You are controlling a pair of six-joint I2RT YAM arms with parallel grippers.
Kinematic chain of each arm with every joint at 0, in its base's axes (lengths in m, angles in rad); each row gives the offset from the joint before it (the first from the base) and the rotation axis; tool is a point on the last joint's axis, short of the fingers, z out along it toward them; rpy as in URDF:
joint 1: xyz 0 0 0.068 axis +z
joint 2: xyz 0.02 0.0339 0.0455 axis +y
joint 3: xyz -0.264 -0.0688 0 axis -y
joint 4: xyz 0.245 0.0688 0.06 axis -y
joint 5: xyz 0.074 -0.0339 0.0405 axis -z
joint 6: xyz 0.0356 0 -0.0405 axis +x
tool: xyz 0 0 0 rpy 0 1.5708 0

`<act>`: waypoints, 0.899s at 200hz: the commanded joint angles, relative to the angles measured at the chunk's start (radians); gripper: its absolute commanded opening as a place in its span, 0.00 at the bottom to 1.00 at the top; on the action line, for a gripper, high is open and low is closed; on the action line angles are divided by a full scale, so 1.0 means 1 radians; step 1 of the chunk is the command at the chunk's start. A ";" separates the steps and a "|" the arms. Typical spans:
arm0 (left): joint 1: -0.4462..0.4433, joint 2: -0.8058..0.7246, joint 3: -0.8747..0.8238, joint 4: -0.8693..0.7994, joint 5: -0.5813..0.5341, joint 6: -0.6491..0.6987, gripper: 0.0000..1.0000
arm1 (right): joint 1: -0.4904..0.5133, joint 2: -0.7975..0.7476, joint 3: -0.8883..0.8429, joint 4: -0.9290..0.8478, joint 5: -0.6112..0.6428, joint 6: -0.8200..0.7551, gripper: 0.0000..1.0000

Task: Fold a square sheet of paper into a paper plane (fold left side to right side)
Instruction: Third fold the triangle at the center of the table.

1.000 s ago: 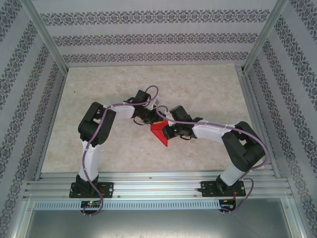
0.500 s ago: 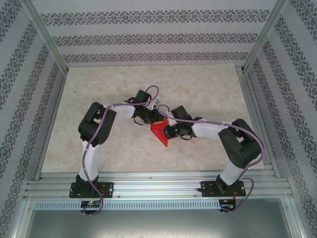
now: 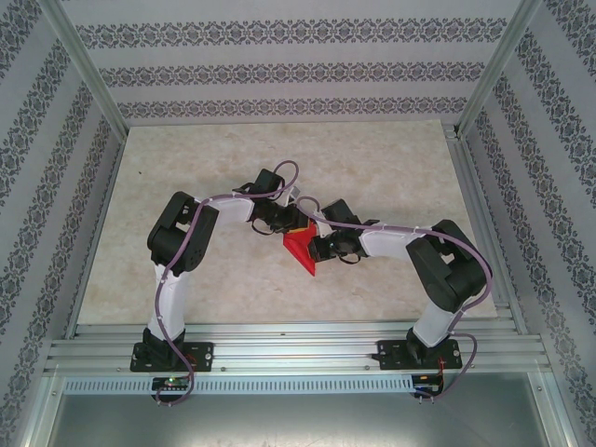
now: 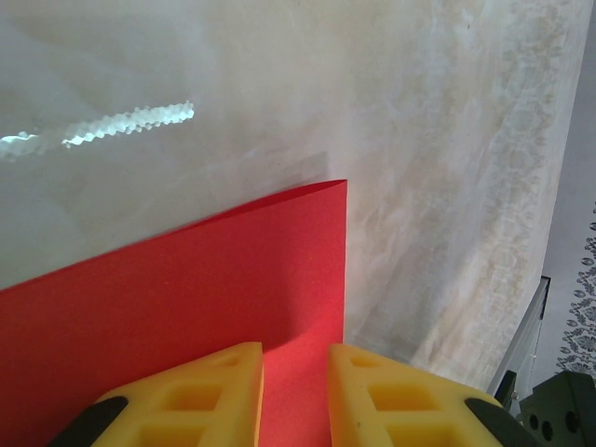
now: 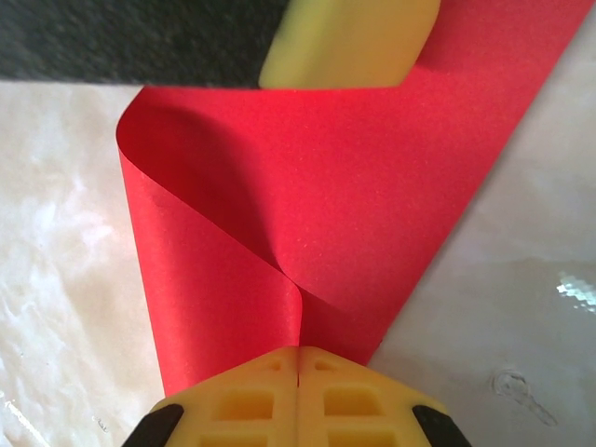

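Note:
A bright red paper [image 3: 301, 251], partly folded with its point toward the near edge, lies mid-table between both grippers. My left gripper [image 3: 285, 225] sits at its far end. In the left wrist view its yellow fingers stand a little apart, open, over the flat red paper [image 4: 186, 279], the left gripper [image 4: 294, 352] close to the sheet's right edge. My right gripper [image 5: 299, 350] is shut on a lifted flap of the red paper [image 5: 354, 186], which curls up from the left side. The left gripper's finger [image 5: 349, 42] rests on the sheet's far end. From above, the right gripper [image 3: 318, 246] is at the paper's right edge.
The pale marbled table [image 3: 186, 186] stretches around the paper. Patterned walls and a metal frame [image 3: 475, 186] enclose it. An aluminium rail [image 3: 298, 340] runs along the near edge, carrying both arm bases.
The right arm's elbow has shifted slightly left. Both grippers and the paper stay nearly where they were.

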 commanded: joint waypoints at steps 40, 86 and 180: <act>-0.015 0.052 -0.002 -0.058 -0.061 0.039 0.26 | -0.011 0.021 0.017 0.012 -0.008 0.014 0.00; -0.017 0.044 -0.002 -0.058 -0.057 0.039 0.27 | -0.009 0.041 0.020 0.000 -0.010 0.015 0.00; 0.093 -0.082 0.106 -0.187 -0.054 0.107 0.45 | 0.002 0.073 0.015 -0.064 0.016 0.019 0.00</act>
